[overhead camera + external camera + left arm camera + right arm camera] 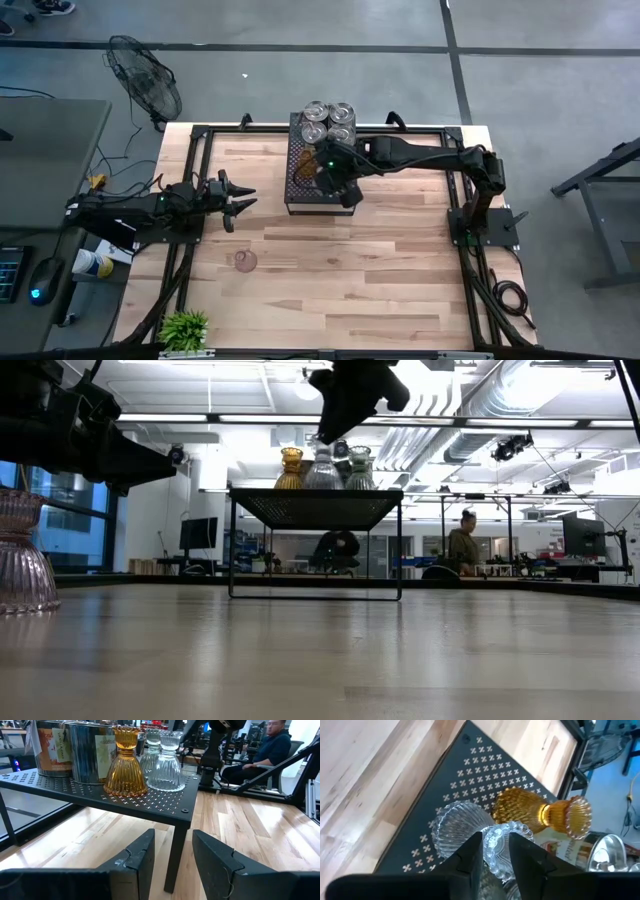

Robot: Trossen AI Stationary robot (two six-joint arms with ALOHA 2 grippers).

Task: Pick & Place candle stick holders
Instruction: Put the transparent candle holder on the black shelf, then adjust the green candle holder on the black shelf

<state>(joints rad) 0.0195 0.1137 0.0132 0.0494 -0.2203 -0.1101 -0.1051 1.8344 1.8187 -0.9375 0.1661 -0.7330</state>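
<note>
Right wrist view: clear candle stick holder (492, 847) between parted right jaws, over tray (465, 780).

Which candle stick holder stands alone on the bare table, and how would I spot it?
Start at the black perforated tray at the table's far edge, where the other holders cluster. Come toward the near-left, past the left gripper. There the pinkish ribbed glass holder stands alone on bare wood, unlike the amber holder and clear ones.

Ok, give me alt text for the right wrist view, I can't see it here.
The right hand hangs just above a clear ribbed glass candle holder on the black perforated tray, fingers open on either side of its rim. An amber holder stands right beside the clear one, and wooden tabletop shows past the tray's edge.
</note>
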